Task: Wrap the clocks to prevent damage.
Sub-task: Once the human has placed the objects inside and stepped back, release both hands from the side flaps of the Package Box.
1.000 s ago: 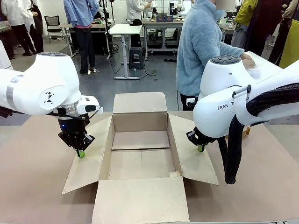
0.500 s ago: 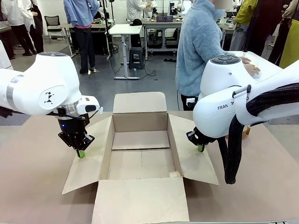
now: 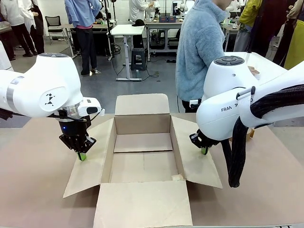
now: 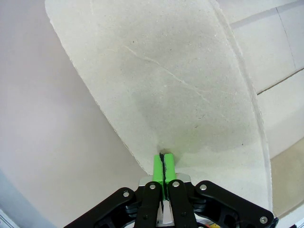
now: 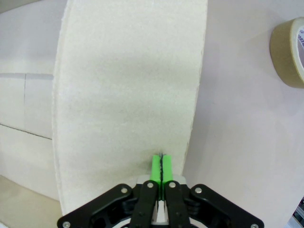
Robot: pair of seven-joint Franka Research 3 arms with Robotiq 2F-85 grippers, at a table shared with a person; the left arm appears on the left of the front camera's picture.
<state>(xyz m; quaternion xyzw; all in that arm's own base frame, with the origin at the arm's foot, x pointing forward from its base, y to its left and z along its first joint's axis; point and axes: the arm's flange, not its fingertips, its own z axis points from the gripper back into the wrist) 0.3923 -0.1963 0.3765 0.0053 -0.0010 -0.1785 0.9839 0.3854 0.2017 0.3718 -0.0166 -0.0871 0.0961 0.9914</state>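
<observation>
Clocks: where they lie cannot be told.
Box (image 3: 142,164): open at the middle of the tabletop (image 3: 33,190), flaps spread.
Left gripper (image 3: 82,156): pads pressed together, tip at the left flap (image 4: 156,71).
Right gripper (image 3: 204,151): pads pressed together, tip at the right flap (image 5: 128,71).
Tape roll (image 5: 289,51): on the tabletop beside the right flap.
Person (image 3: 199,52): at the tabletop's far edge.

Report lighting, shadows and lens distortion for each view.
Front view: even indoor light, sharp, no glare on the cardboard box. Left wrist view: wide-angle lens bows the edges of the left flap; a soft grey shadow lies on it ahead of the left gripper. Right wrist view: same bowing of the right flap; the tape roll is cropped at the edge.
</observation>
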